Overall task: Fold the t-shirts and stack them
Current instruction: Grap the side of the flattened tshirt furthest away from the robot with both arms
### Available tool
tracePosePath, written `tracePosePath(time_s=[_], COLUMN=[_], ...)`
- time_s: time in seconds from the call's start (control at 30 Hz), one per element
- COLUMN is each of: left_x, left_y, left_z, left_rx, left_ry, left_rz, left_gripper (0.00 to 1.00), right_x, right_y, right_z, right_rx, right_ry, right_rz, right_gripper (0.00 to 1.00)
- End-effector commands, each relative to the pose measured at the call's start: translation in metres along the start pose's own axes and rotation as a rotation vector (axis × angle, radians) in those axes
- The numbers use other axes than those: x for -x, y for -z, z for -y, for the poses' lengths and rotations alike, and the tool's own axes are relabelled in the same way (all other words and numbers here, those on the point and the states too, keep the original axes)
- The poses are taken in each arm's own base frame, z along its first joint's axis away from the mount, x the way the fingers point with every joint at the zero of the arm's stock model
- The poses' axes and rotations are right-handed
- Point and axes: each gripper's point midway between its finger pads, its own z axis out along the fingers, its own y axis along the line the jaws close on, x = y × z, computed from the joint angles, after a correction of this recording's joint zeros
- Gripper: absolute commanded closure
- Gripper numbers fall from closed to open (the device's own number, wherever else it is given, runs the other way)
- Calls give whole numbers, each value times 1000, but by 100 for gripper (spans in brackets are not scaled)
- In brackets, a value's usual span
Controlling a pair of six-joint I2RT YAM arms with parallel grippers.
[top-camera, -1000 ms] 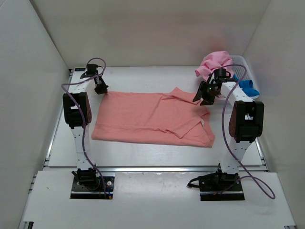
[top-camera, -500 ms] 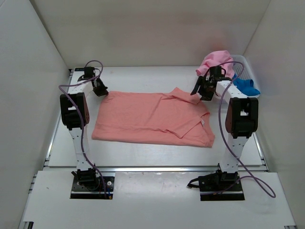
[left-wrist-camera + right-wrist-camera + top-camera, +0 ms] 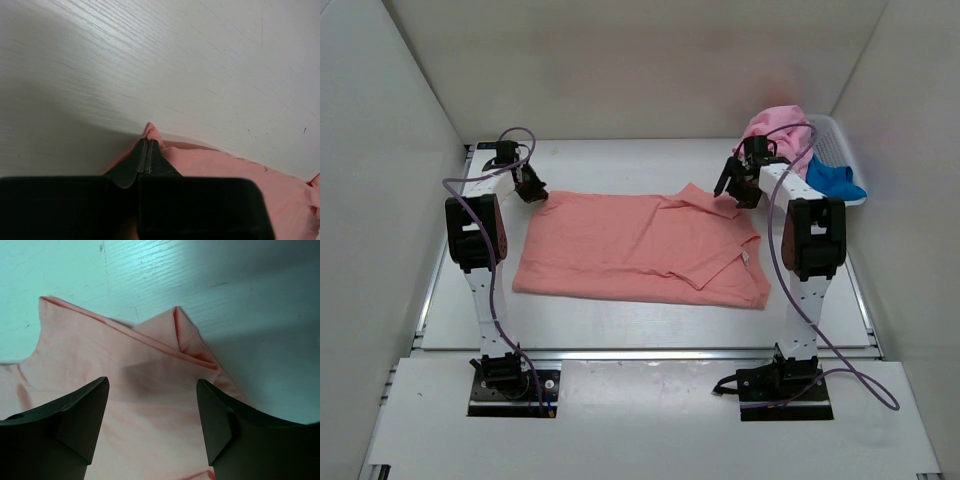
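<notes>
The salmon-coral t-shirt (image 3: 630, 250) lies spread flat across the middle of the table, its right sleeve folded inward. My left gripper (image 3: 533, 191) is at the shirt's far left corner. In the left wrist view, that gripper (image 3: 148, 141) is shut on the corner's tip of salmon cloth (image 3: 230, 170). My right gripper (image 3: 731, 193) hovers over the shirt's far right edge. In the right wrist view it (image 3: 152, 382) stands open, with the folded hem (image 3: 150, 340) below and nothing held. A lighter pink t-shirt (image 3: 775, 125) and a bright blue one (image 3: 836, 181) sit at the far right.
A white plastic basket (image 3: 833, 131) stands in the far right corner, holding the pink and blue shirts. White walls close in the table on the left, back and right. Both arm bases sit at the near edge.
The right gripper has opened wider and shifted left and farther back over the shirt's far right edge. The left gripper stays shut on its corner.
</notes>
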Motion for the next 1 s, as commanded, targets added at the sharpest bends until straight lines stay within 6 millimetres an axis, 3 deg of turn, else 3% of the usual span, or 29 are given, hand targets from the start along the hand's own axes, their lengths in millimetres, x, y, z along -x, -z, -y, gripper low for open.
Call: tracePosePath(time_s=[0.0,0.1,0.17,0.23,0.27,0.43,0.67,0.83,0.97], left_x=[-2,0,-4,-3,-2,0,9,7,2], left_y=[17,21,19,19,21,23,35,40,41], left_z=[6,6,3,-1,1,5,7,4,3], left_rx=[-12,-16,-6,-4,-11,-17,-27,-30,-28], left_ry=[4,-1,5,8,10,7,5,16,20], left_rz=[-9,-4,-13,-9,-10,-1,23,17,20], left_gripper=[100,100,100,100,100,100,100,100,100], right_x=[-10,-15,-14,-13,-10,7,47,45,34], right_y=[-15,-20,-21,-16,-12,1,51,75,84], right_z=[21,21,24,20,21,16,-6,-29,-24], right_rx=[-106,-108,-117,-117,-135,-112,-54,69,92], right_ry=[-14,-1,5,25,40,48,163,197,201], right_rz=[-42,-83,-86,-73,-50,6,149,179,165], right_gripper=[33,41,72,90,95,100,100,100,100])
